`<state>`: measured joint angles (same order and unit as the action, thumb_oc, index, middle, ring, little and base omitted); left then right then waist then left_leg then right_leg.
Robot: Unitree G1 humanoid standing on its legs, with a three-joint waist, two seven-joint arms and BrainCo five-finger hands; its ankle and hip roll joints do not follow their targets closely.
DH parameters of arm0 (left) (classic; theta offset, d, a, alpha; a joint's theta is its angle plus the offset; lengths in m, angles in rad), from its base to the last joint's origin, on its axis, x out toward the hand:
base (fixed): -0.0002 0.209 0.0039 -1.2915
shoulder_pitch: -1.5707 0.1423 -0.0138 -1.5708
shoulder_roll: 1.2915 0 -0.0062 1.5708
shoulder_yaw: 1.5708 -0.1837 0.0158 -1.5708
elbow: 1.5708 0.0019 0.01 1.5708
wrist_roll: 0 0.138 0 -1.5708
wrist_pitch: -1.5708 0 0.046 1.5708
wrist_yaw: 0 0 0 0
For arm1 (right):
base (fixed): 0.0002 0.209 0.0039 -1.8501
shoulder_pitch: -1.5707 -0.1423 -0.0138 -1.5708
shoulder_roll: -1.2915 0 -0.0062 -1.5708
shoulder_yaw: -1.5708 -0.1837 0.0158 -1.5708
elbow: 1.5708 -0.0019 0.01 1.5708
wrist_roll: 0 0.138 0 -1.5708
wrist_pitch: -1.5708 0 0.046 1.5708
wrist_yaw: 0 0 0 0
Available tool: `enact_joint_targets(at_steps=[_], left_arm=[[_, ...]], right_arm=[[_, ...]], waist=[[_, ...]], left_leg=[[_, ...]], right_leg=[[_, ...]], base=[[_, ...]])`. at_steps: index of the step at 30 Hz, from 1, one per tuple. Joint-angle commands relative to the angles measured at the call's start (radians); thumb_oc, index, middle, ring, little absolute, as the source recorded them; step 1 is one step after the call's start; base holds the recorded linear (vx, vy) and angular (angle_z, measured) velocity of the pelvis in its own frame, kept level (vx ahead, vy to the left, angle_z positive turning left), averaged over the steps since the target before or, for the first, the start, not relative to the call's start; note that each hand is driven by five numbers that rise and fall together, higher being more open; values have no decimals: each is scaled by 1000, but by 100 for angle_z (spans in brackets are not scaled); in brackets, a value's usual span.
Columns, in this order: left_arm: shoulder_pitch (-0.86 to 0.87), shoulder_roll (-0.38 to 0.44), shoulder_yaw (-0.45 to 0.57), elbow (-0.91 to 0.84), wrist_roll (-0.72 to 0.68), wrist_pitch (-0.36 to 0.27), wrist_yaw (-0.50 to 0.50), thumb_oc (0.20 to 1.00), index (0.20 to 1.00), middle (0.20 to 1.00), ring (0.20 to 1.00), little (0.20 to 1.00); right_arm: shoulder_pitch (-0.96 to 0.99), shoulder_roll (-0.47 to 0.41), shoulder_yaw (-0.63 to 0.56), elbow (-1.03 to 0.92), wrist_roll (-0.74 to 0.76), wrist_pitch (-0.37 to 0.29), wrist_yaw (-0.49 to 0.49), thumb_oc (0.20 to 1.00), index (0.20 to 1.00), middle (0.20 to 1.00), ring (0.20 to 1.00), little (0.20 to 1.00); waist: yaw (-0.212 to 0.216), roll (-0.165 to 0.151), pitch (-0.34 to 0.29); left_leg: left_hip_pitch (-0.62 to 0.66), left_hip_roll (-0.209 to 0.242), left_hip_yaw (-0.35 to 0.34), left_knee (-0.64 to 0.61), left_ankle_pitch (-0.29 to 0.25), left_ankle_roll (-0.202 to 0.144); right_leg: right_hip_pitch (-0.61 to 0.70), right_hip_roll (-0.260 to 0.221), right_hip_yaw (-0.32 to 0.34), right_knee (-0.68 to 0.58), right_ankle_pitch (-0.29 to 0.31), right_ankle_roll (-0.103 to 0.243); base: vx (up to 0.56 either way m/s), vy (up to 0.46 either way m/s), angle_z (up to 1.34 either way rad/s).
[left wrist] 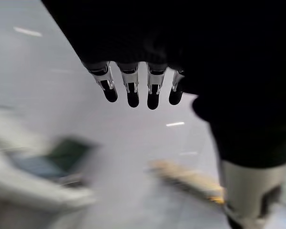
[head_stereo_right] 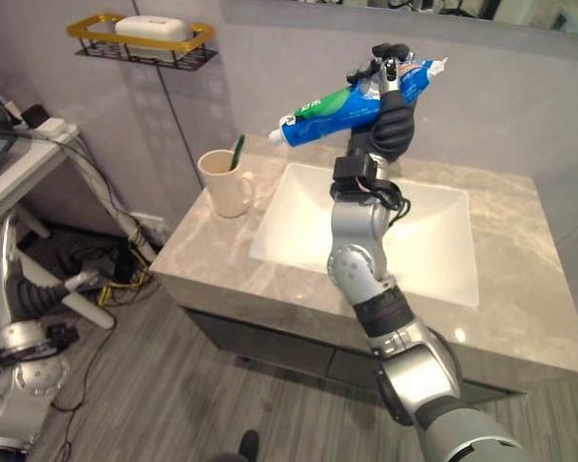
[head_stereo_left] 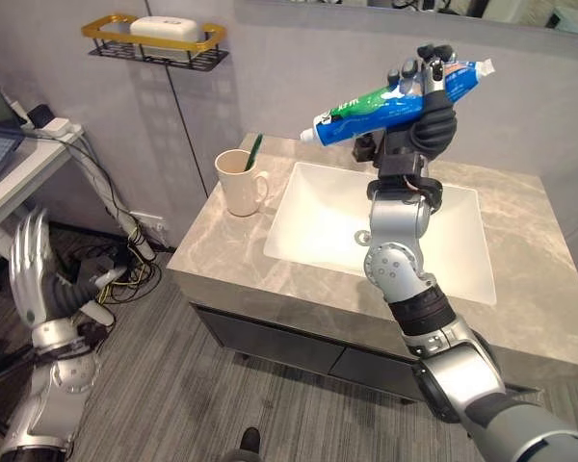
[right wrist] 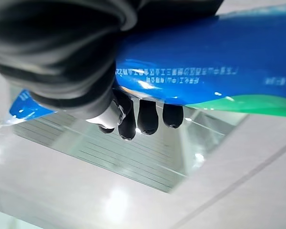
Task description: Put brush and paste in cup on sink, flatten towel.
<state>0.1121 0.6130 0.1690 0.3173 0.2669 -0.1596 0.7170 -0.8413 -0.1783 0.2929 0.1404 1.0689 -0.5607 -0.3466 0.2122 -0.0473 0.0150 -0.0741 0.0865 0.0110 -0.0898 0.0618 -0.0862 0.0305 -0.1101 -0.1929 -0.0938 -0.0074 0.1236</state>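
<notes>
The grey stone countertop [head_stereo_left: 222, 252] runs along the wall, with the white rectangular basin [head_stereo_left: 318, 226] sunk in its middle and bare stone to both sides and along the front edge. The cream mug [head_stereo_left: 239, 183] stands on the left strip of counter, just beside the basin's left rim and near the back wall; a green-handled toothbrush [head_stereo_left: 254, 152] stands in it, leaning toward the basin. Left of the counter the floor is open, up to a white table [head_stereo_left: 19, 164]. On the wall above sits a black and gold wire shelf [head_stereo_left: 154, 43] holding a white bar of soap [head_stereo_left: 164, 29].

The right hand [head_stereo_left: 426, 115] is raised high over the back of the basin, fingers [right wrist: 148, 117] curled round a blue and green toothpaste tube [head_stereo_left: 395, 101]. The tube's long axis lies nearly level, cap end pointing left toward the mug and slightly down, crimped end to the right. The tube is well above the mug.

The left hand [head_stereo_left: 34, 274] is held up above counter height, left of the counter, over the floor, fingers [left wrist: 131, 90] straight and holding nothing.
</notes>
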Motion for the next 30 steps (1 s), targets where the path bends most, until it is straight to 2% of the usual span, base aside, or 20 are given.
enact_joint_targets(at_steps=[1,2,3,4,5,6,7,11,12,15,17,22,23,28,30], left_arm=[[1,40,-37,127,-91,11,-16,1000,1000,1000,1000,1000],[0,40,-38,128,-91,10,-16,1000,1000,1000,1000,1000],[-1,15,-76,247,-123,23,-55,1000,1000,1000,1000,1000],[-7,15,-80,254,-124,20,-54,1000,1000,1000,1000,1000],[-18,-8,-129,369,-149,28,-99,1000,1000,1000,1000,1000],[-23,-8,-133,376,-150,25,-98,1000,1000,1000,1000,1000],[-35,-34,-194,494,-149,45,-143,1000,1000,1000,1000,1000],[-50,-82,-265,648,-153,61,-192,1000,1000,1000,1000,1000],[-57,-123,-305,772,-158,80,-234,1000,1000,1000,1000,1000],[-74,-158,-328,856,-165,95,-256,1000,1000,1000,1000,1000],[-68,-199,-327,976,-190,128,-311,1000,1000,1000,1000,1000],[-66,-222,-313,1019,-216,125,-344,1000,1000,1000,1000,1000],[-67,-213,-307,1020,-220,123,-339,1000,1000,1000,1000,1000],[-85,-197,-259,1025,-291,112,-332,1000,1000,1000,1000,1000],[-105,-189,-269,1013,-297,102,-326,1000,1000,1000,1000,1000]], right_arm=[[-147,-60,6,8,-80,25,32,200,200,200,200,200],[-147,-61,6,9,-80,25,32,200,200,200,200,200],[-172,-79,24,18,-99,43,37,200,200,200,200,200],[-173,-81,24,18,-99,43,37,200,200,200,200,200],[-197,-91,48,31,-109,55,42,200,200,200,200,200],[-199,-93,48,33,-109,54,42,200,200,200,200,200],[-231,-98,65,45,-125,65,46,200,200,200,200,200],[-274,-97,87,84,-133,71,45,200,200,200,200,200],[-304,-82,98,107,-145,77,33,200,200,200,200,200],[-325,-73,105,130,-153,80,26,200,200,200,200,200],[-363,-66,106,175,-173,91,20,200,200,200,200,200],[-407,-79,93,227,-204,105,11,200,200,200,200,200],[-423,-105,92,233,-215,110,9,200,200,200,200,200],[-425,-135,92,244,-236,115,0,200,200,200,200,200],[-435,-148,92,249,-246,117,-3,200,200,200,200,200]], waist=[[31,-67,-49],[31,-67,-49],[33,-73,-44],[33,-72,-43],[32,-77,-39],[31,-76,-39],[29,-79,-33],[26,-82,-26],[22,-87,-24],[23,-92,-21],[27,-101,-19],[45,-114,-13],[56,-120,-8],[67,-130,-8],[70,-137,-4]], left_leg=[[-38,23,-32,3,28,-37],[-38,23,-32,3,28,-37],[-47,20,-42,3,32,-37],[-48,20,-43,3,32,-37],[-56,17,-53,3,36,-37],[-57,17,-54,3,36,-37],[-68,14,-63,3,40,-36],[-83,11,-70,3,44,-33],[-89,8,-70,3,45,-32],[-99,5,-75,3,46,-31],[-110,-1,-77,3,47,-28],[-133,-17,-87,3,44,-19],[-143,-22,-91,3,45,-17],[-157,-34,-108,3,46,-16],[-167,-39,-116,3,46,-14]], right_leg=[[35,-132,-54,7,80,48],[35,-132,-55,7,79,48],[37,-132,-64,7,82,50],[37,-132,-66,7,81,50],[39,-133,-77,7,83,52],[39,-133,-79,7,83,52],[38,-133,-88,7,86,53],[30,-135,-97,7,93,57],[25,-137,-98,7,99,60],[21,-139,-102,7,103,61],[15,-144,-107,7,113,66],[4,-155,-112,7,129,72],[0,-157,-115,7,137,77],[-1,-162,-128,7,144,80],[-1,-163,-137,7,149,83]], base=[[-2,2,25],[-8,5,24],[-8,5,15],[-7,16,22],[2,11,17],[-6,28,14],[-10,25,8],[-8,31,18],[3,41,4],[5,29,1],[18,50,4],[26,49,4],[21,37,17],[22,18,7],[25,14,6]])
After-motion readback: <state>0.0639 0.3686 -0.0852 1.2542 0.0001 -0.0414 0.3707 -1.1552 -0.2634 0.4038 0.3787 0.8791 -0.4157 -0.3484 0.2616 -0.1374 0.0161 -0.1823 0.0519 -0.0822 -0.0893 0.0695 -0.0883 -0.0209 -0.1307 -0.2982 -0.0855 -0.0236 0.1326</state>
